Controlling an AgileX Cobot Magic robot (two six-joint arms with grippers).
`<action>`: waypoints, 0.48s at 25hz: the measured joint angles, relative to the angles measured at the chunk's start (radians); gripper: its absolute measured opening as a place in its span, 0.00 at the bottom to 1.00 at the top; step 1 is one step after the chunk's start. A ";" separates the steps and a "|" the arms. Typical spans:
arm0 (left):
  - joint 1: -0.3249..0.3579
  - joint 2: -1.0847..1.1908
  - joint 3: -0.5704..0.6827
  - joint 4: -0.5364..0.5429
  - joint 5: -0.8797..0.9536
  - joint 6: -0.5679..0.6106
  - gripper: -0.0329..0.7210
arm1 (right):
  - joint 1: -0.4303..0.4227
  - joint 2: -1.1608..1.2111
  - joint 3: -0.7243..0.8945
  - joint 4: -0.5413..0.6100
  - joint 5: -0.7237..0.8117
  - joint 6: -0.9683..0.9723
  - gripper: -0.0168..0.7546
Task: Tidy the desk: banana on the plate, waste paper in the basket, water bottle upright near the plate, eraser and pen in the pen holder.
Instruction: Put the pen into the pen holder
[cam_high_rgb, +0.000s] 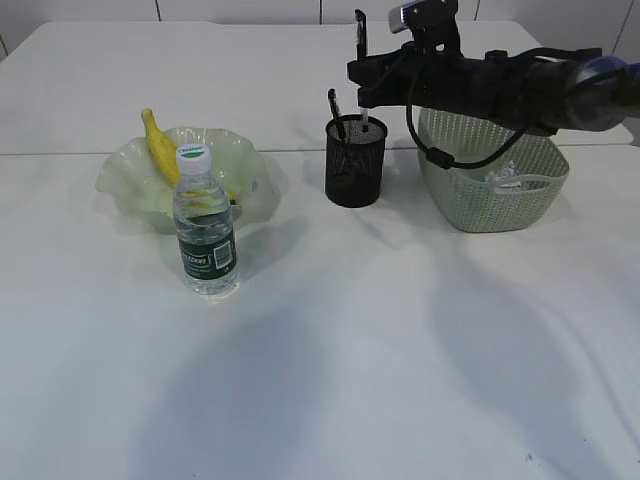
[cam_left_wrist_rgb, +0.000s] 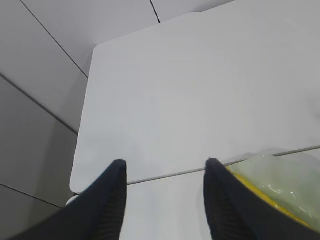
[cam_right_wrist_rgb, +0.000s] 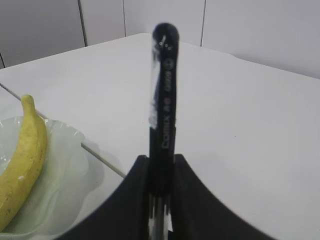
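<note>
My right gripper (cam_high_rgb: 364, 72) (cam_right_wrist_rgb: 161, 159) is shut on a black pen (cam_high_rgb: 360, 40) (cam_right_wrist_rgb: 164, 90), held upright with its lower tip just over the black mesh pen holder (cam_high_rgb: 355, 162). Another dark pen (cam_high_rgb: 334, 105) stands in the holder. The banana (cam_high_rgb: 157, 145) (cam_right_wrist_rgb: 22, 160) (cam_left_wrist_rgb: 250, 187) lies on the pale green plate (cam_high_rgb: 125, 180) (cam_right_wrist_rgb: 65, 190) (cam_left_wrist_rgb: 287, 175). In front of the plate the water bottle (cam_high_rgb: 205, 225) stands upright. White waste paper (cam_high_rgb: 505, 172) sits in the green basket (cam_high_rgb: 480, 205). The eraser is hidden. My left gripper (cam_left_wrist_rgb: 165, 167) is open and empty, left of the plate.
The table's seam (cam_high_rgb: 60, 153) runs behind the plate and holder. In the left wrist view the far table's rounded corner (cam_left_wrist_rgb: 97, 50) borders the grey floor. The right arm (cam_high_rgb: 520, 85) stretches over the basket.
</note>
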 joint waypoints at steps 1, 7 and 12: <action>0.000 0.000 0.000 0.000 0.000 0.000 0.51 | 0.000 0.000 0.000 0.000 0.000 0.000 0.13; 0.000 0.000 0.000 0.000 0.002 -0.001 0.49 | 0.000 0.005 0.000 0.002 0.023 -0.002 0.13; 0.000 0.000 0.000 0.000 0.002 -0.001 0.48 | 0.000 0.035 -0.026 0.002 0.025 -0.002 0.13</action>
